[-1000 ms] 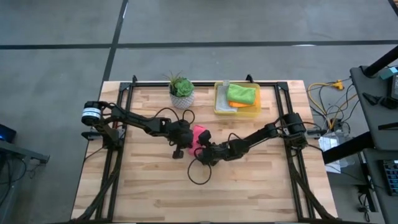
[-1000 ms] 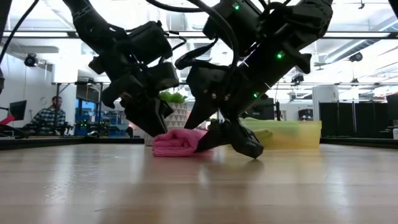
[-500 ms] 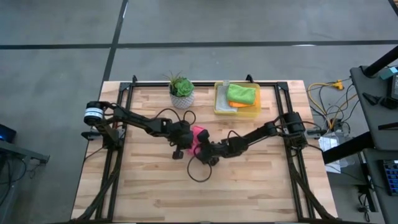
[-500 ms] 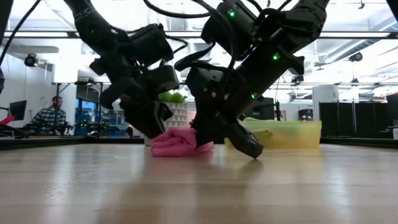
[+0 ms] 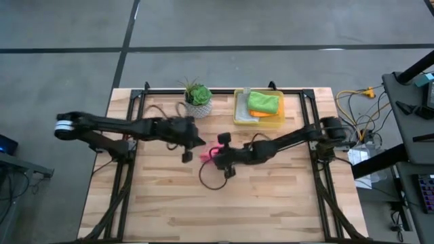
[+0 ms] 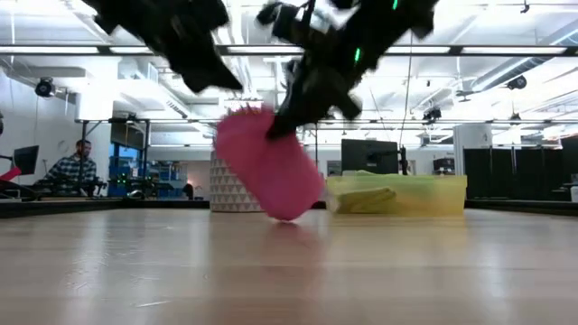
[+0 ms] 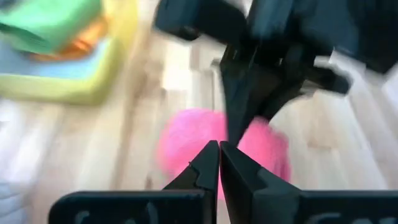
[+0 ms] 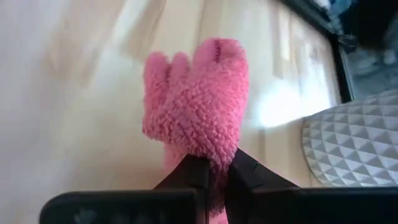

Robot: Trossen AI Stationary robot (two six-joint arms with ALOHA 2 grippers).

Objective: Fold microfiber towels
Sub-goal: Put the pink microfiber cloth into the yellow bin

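Note:
The hot pink towel [image 6: 268,169] is a folded bundle hanging below my right gripper [image 8: 214,171], which is shut on it near the middle of the table [image 5: 215,154]. My left gripper [image 7: 219,163] is shut and empty. It stands higher and toward the table's left [image 5: 201,141], apart from the pink towel [image 7: 199,140]. The green towel [image 5: 263,102] and the orange towel [image 5: 260,114] lie stacked in the yellow bin [image 5: 237,114] at the far edge. My right gripper pinches the folded pink towel between its two fingers at the bundle's upper end [image 8: 211,152], several layers together. The fingers slant down from the table's right. The bundle hangs below them [image 6: 280,194], its lower end close above the table.
A potted plant [image 5: 197,98] in a white faceted pot stands at the far edge, left of the yellow bin. A black cable loop [image 5: 209,177] trails below my right arm. Bare wood [image 5: 203,210] lies toward the near edge.
My right gripper has shut on the pink towel and risen, lifting the bundle off the table so that it hangs. My left gripper, still shut, has come off the towel, rising almost straight up.

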